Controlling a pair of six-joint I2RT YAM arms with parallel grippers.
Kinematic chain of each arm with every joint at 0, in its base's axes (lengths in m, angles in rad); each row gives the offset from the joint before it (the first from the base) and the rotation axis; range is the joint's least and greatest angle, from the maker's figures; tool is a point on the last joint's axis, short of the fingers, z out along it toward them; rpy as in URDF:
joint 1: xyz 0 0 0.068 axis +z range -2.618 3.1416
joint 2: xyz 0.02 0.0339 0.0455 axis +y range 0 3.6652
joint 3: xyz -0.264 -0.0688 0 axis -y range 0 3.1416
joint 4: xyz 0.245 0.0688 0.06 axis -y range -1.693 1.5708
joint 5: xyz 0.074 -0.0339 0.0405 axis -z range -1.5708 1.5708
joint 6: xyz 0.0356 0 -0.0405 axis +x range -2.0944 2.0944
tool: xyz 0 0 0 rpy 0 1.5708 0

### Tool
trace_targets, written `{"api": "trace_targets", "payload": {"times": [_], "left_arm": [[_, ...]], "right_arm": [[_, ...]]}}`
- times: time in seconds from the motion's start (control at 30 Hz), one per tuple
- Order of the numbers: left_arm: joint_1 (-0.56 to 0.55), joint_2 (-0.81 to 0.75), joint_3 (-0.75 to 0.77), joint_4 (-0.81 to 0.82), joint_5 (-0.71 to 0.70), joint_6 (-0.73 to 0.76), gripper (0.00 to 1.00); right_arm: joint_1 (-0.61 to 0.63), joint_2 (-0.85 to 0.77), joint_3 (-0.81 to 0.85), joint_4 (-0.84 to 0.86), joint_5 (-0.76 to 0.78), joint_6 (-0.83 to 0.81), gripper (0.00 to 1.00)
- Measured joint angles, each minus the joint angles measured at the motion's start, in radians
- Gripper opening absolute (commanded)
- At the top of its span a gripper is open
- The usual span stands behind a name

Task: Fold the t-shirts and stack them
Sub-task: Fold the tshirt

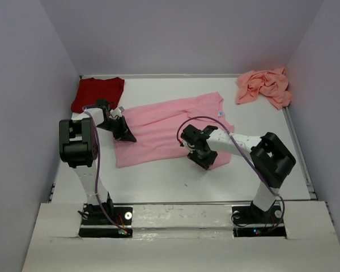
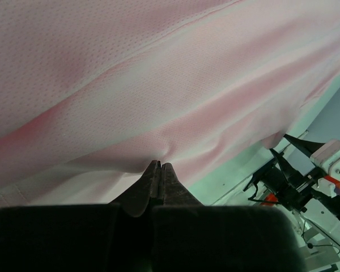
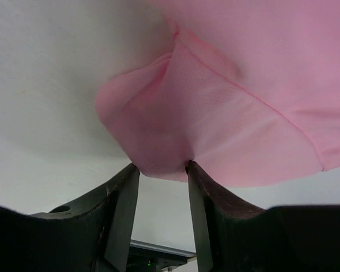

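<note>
Cloth pinched at the left gripper [image 2: 160, 165]: fingers pressed together on a pucker of the light pink t-shirt [image 1: 170, 127], at its left end. Right gripper [image 3: 161, 167] spread, straddling a folded corner of the same tee, hem right at the fingertips. Otherwise lying flat mid-table [image 1: 175, 181]. Dark red t-shirt [image 1: 99, 90] far left, salmon-pink t-shirt [image 1: 263, 86] crumpled far right, the latter well apart from the grippers.

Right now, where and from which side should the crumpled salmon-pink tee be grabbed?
Probably a raised fold at the near-left edge of the salmon-pink tee, coming from above on the open table side: it lies bunched, no flat hem showing, and the right wall crowds its other side.
</note>
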Motion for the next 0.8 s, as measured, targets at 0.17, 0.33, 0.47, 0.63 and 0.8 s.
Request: {"api": "trace_targets", "payload": {"times": [0.17,0.33,0.47,0.63,0.8], "left_arm": [[0.0,0.006,0.005,-0.001,0.001,0.0,0.0],[0.0,0.008,0.006,-0.004,0.0,0.001,0.0],[0.0,0.008,0.007,-0.005,0.0,0.002,0.0],[0.0,0.013,0.009,-0.006,0.0,0.002,0.0],[0.0,0.021,0.021,-0.005,-0.001,0.002,0.0]], "right_arm": [[-0.026,0.015,0.006,0.018,0.013,0.0,0.31],[-0.031,0.016,0.015,0.026,0.019,-0.001,0.01],[-0.031,0.016,0.021,0.019,0.017,0.005,0.0],[-0.037,0.025,0.077,-0.055,-0.031,0.016,0.0],[-0.037,0.058,0.167,-0.154,-0.114,0.034,0.0]]}}
